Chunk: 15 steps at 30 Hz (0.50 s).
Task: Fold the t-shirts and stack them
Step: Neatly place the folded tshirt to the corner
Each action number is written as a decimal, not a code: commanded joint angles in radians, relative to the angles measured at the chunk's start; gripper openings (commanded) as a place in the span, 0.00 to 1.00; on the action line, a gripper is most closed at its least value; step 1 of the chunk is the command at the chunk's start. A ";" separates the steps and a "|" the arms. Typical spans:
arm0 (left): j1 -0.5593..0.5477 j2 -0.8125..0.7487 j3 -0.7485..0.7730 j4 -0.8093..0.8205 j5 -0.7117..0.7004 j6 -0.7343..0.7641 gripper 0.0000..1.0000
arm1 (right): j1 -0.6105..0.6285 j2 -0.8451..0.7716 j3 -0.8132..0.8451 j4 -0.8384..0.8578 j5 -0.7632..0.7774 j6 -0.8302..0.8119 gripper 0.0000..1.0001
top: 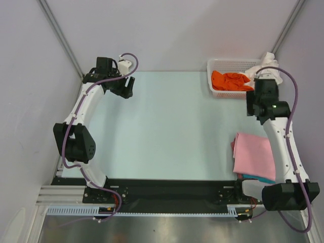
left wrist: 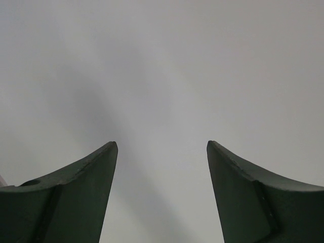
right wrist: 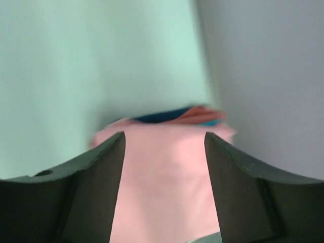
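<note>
Over the top of the rig first: the pale green table (top: 167, 126) has a folded pink t-shirt (top: 254, 154) lying flat at its right edge, on the near side. A sliver of teal t-shirt (top: 251, 177) peeks out beneath the pink one's near edge. Up in the far right corner, a white lattice basket (top: 223, 63) holds a crumpled orange t-shirt (top: 230, 81). A white t-shirt (top: 264, 62) spills over the basket's far right rim. The right arm (top: 283, 136) runs up along the right edge, partly across the pink stack, with its wrist between the stack and the basket. The left arm (top: 83, 109) reaches to the far left corner, well apart from every shirt.

Over to the left wrist: the left gripper (left wrist: 162, 146) is spread wide, both dark fingers apart with nothing between them. Only plain grey wall (left wrist: 162, 61) lies ahead.

Now the right wrist, and it's a blurry one. The right gripper (right wrist: 164, 135) is released, jaws apart and empty, looking onto the pink t-shirt, which fills the gap between the fingers. Beyond the pink, a thin teal edge shows, along with a dark strip I can't make out. Table to the left, grey wall to the right.
</note>
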 commanded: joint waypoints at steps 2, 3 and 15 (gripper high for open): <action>0.016 -0.023 0.025 -0.018 0.002 0.038 0.77 | 0.221 0.062 -0.097 -0.167 -0.115 0.503 0.69; 0.017 -0.031 0.020 -0.013 0.004 0.040 0.77 | 0.248 0.064 -0.125 -0.141 -0.057 0.557 0.69; 0.028 -0.045 0.000 -0.015 0.014 0.040 0.77 | 0.283 0.306 -0.258 0.082 0.194 0.479 0.54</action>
